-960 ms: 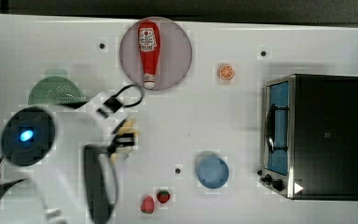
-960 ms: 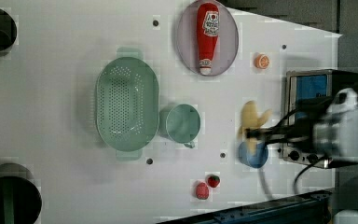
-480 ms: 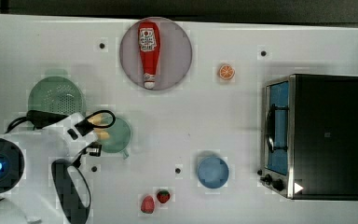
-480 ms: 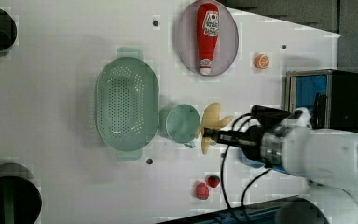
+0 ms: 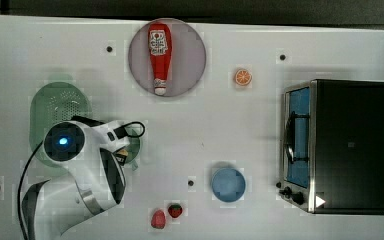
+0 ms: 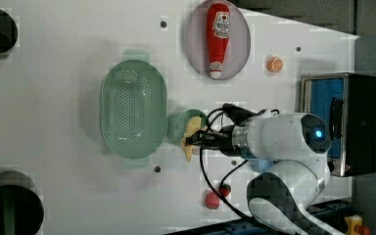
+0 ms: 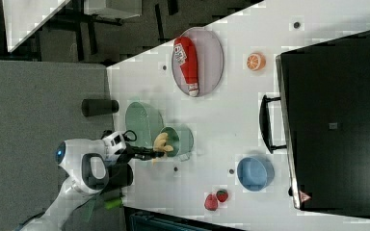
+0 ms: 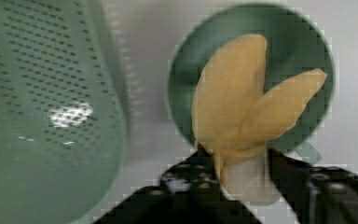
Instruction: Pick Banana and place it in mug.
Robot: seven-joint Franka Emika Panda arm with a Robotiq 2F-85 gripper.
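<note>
The pale yellow banana (image 8: 242, 102) is held by its white peeled end between my gripper (image 8: 235, 163) fingers, its peel flaps spread over the mouth of the teal mug (image 8: 298, 42). In the left view the banana (image 6: 192, 134) hangs at the mug (image 6: 181, 122) rim, with the gripper (image 6: 197, 140) reaching in from the left view's right. The right view shows the banana (image 7: 161, 142) at the near edge of the mug (image 7: 182, 137). From the top view my arm covers most of the mug (image 5: 136, 145). The gripper looks shut on the banana.
A pale green perforated colander (image 6: 132, 115) stands right beside the mug. A ketchup bottle (image 5: 159, 55) lies on a round plate (image 5: 192, 55). An orange slice (image 5: 242, 77), blue bowl (image 5: 228, 184), two strawberries (image 5: 162, 217) and a toaster oven (image 5: 340, 145) lie farther off.
My arm has carried the banana across the table from near the blue bowl to the mug's mouth, stopping beside the colander.
</note>
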